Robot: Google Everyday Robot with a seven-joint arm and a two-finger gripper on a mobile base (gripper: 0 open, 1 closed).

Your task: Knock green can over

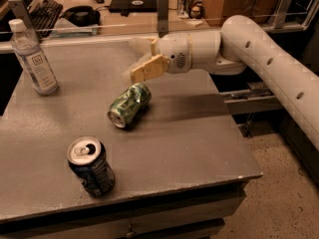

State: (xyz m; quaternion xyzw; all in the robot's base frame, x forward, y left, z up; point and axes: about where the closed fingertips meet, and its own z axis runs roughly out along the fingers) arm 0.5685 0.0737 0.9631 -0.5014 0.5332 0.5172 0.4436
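The green can (129, 104) lies on its side on the grey table (189, 133), near the middle, with its silver top facing the front left. My gripper (139, 59) hovers just behind and above it, not touching it. Its tan fingers (148, 68) are apart and hold nothing. The white arm (259, 59) reaches in from the right.
A dark blue can (91, 166) with a silver top stands upright near the table's front left. A clear water bottle (34, 58) stands at the back left. A desk with a keyboard (44, 11) and other items lies behind the table. The floor drops off to the right.
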